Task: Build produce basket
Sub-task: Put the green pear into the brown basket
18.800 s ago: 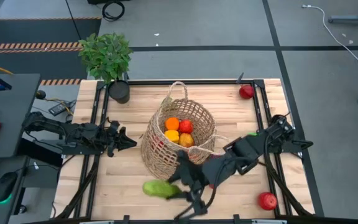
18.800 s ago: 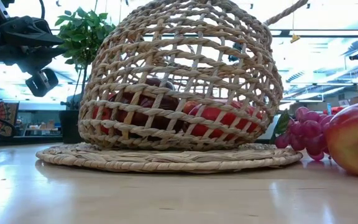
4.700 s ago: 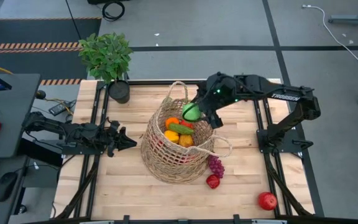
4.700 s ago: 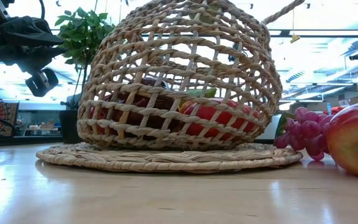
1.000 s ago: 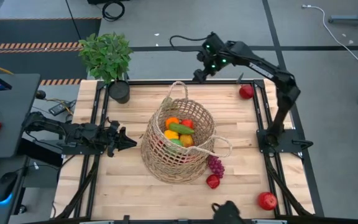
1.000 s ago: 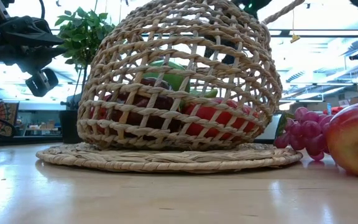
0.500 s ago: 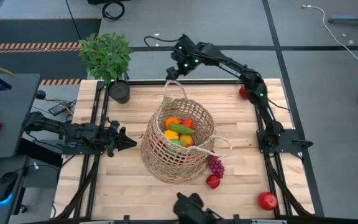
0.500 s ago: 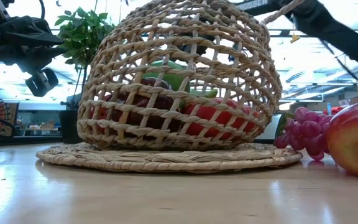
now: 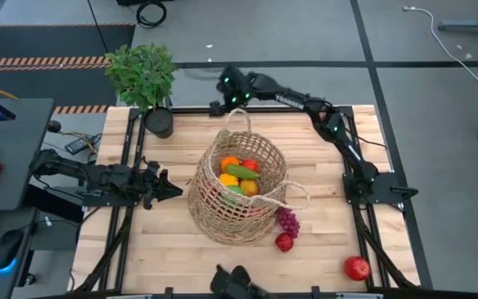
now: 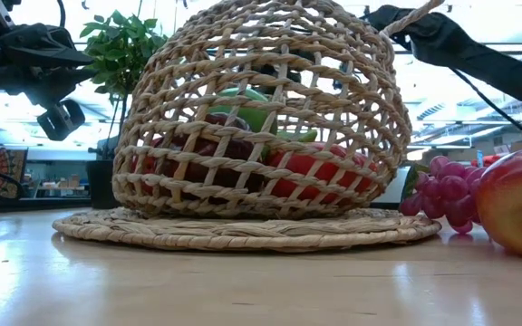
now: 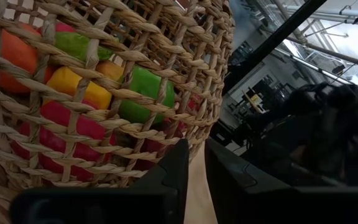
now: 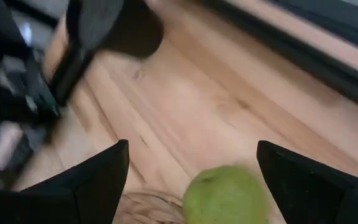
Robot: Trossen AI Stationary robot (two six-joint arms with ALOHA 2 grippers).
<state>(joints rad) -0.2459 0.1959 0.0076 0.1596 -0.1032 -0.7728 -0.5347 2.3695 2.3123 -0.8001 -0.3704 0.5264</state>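
— Since a second ago our right tool (image 9: pixel 220 103) has swung leftward along the table's (image 9: pixel 164 249) far edge, jaws wide, holding nothing.
— We see the basket (image 9: pixel 239 202) mid-table with produce (image 9: pixel 241 173) inside; left tool (image 9: pixel 173 188) waits beside it, almost closed, empty.

Basket (image 9: pixel 239 195) is placed mid-frame on worktop (image 9: pixel 164 249), produce (image 9: pixel 239 174) piled inside. Grapes (image 9: pixel 288 221) and an apple (image 9: pixel 284 242) are set at its lower right, another apple (image 9: pixel 356 267) in lower-right corner. Potted plant (image 9: pixel 143 79) is seen upper left.
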